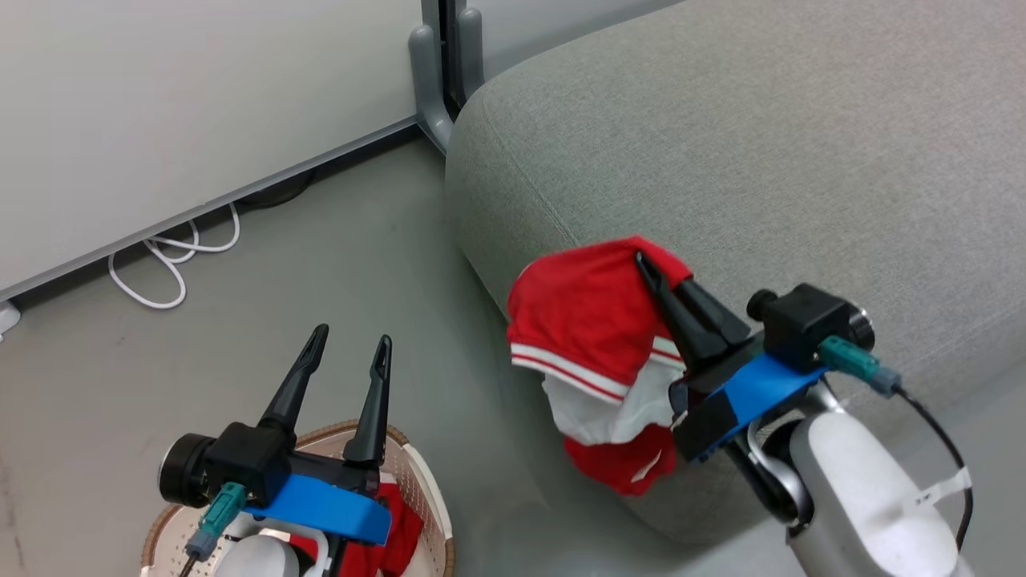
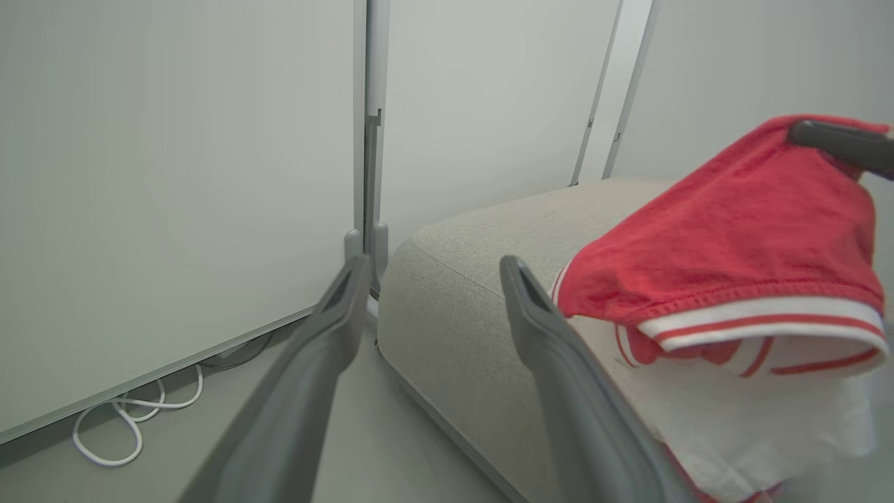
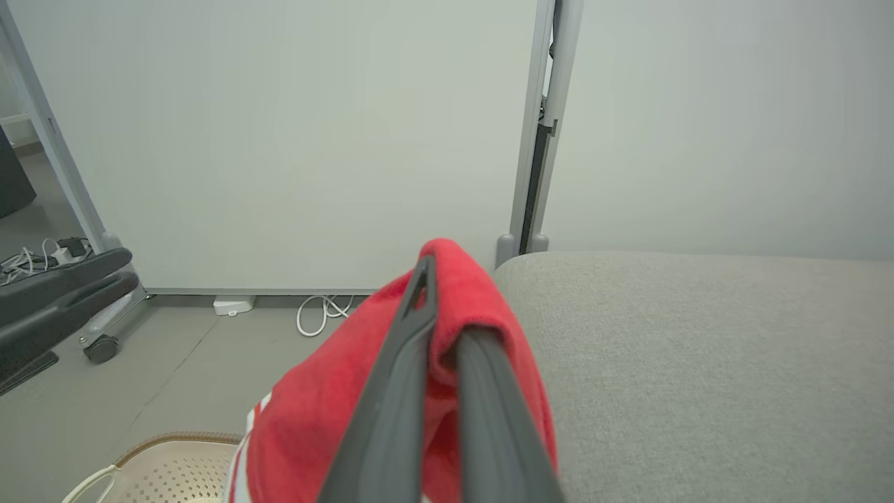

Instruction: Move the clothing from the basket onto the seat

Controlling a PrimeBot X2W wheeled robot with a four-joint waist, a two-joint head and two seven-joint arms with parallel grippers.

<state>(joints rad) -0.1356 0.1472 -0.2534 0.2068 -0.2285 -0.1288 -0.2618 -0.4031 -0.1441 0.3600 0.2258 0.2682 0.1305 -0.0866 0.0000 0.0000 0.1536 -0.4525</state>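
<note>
— Where do we have the clothing?
— Our right gripper (image 1: 641, 259) pinches one red striped garment (image 1: 589, 320); it hangs at the front edge of the grey sofa cushion (image 1: 761, 160); the other red garment (image 1: 401, 525) lies in the basket (image 1: 429, 489).
— And our left gripper (image 1: 353, 335)?
— Spread wide above the basket.

Bright, even, diffuse indoor light with no glare; only soft shade on the seat (image 1: 721, 160) side at lower centre. Wrist views tilt the panel posts (image 3: 42, 119) toward the edges; the close fingers (image 2: 587, 419) blur.
</note>
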